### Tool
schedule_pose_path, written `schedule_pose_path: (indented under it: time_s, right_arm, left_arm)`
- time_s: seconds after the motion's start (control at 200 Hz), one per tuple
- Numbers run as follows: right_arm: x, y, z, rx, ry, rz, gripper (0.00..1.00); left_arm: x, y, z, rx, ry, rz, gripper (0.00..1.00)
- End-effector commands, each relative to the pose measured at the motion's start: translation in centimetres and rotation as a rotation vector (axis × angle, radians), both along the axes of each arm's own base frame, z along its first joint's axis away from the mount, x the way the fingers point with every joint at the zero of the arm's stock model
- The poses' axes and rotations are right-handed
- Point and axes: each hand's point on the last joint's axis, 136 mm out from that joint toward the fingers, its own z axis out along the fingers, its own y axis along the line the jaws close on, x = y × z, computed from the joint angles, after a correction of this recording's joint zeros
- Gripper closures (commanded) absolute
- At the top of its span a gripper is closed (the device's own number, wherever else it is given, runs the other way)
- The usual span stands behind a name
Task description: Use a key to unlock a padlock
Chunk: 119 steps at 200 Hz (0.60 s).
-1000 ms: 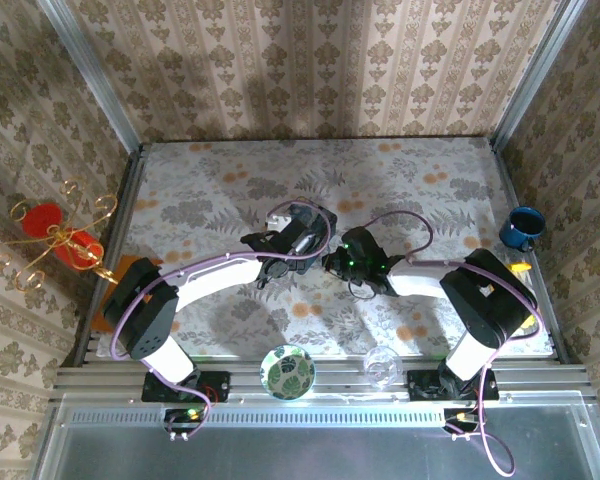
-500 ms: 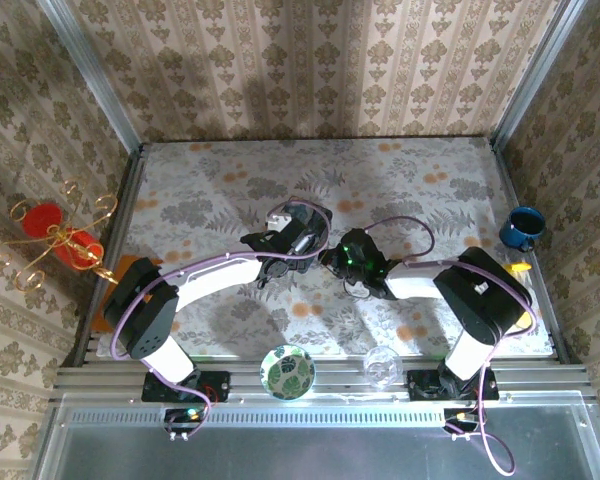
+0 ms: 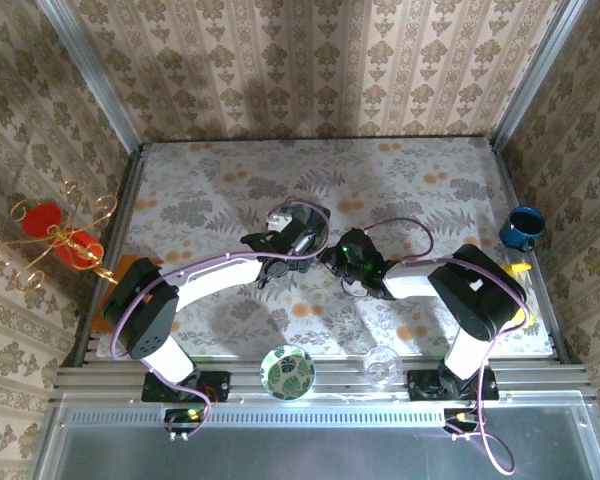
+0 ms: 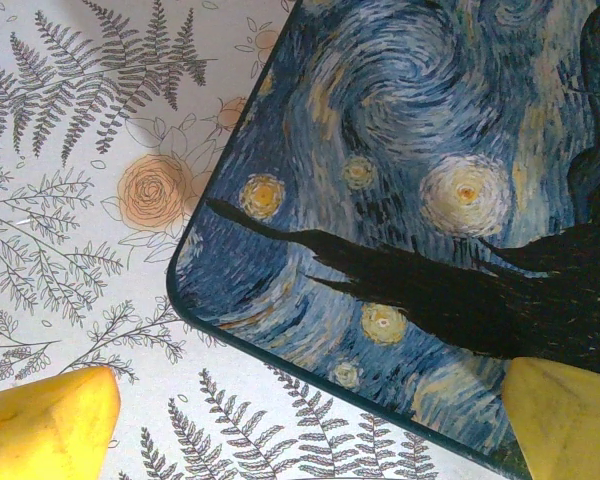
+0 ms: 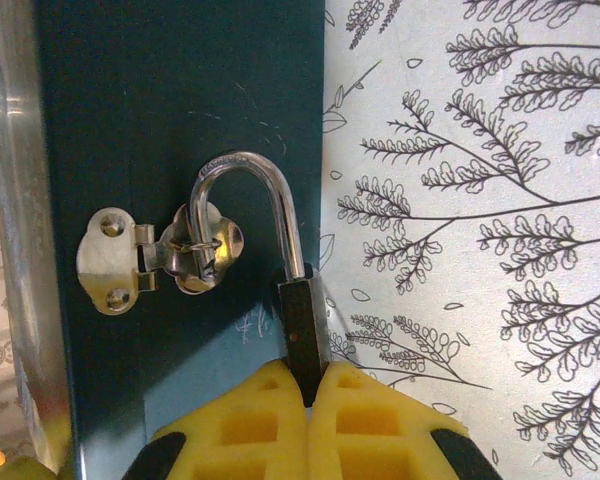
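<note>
Fern-print tablecloth (image 5: 480, 200), padlock (image 5: 302, 320) tight in right gripper (image 5: 310, 392)

Tiny dark-bodied metal padlock (image 5: 302, 320) with a shiny silver shackle. The shackle's hooked through the little silver hasp (image 5: 170, 255) on the dark teal side of the blue tin (image 5: 130, 120), and the body's lower end is pinched in the right gripper (image 5: 310, 385). Can't tell if it's latched.

The tin (image 4: 400, 180) sits near the middle of the table (image 3: 200, 180), with the padlock (image 5: 302, 320) hooked through the hasp (image 5: 170, 250) on its side wall. A mug (image 3: 523, 227) stands at the right edge. A bowl (image 3: 287, 371) and a glass (image 3: 382, 366) sit along the near edge, the bowl on the left.
</note>
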Motion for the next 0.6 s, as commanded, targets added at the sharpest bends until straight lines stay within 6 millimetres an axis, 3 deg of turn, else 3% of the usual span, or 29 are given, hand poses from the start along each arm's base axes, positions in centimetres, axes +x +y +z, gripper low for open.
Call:
schedule_pose_path:
  time_s: [0.0, 0.59]
  right_arm:
    - [2.2, -0.2, 1.7, 0.019, -0.066, -0.061, 1.00]
    - [4.1, -0.8, 1.9, 0.044, -0.079, -0.079, 1.00]
  left_arm:
    - [-3.0, 1.8, -3.6, 0.113, 0.149, -0.045, 0.00]
    - [-3.2, 1.8, -3.8, 0.109, 0.154, -0.045, 0.00]
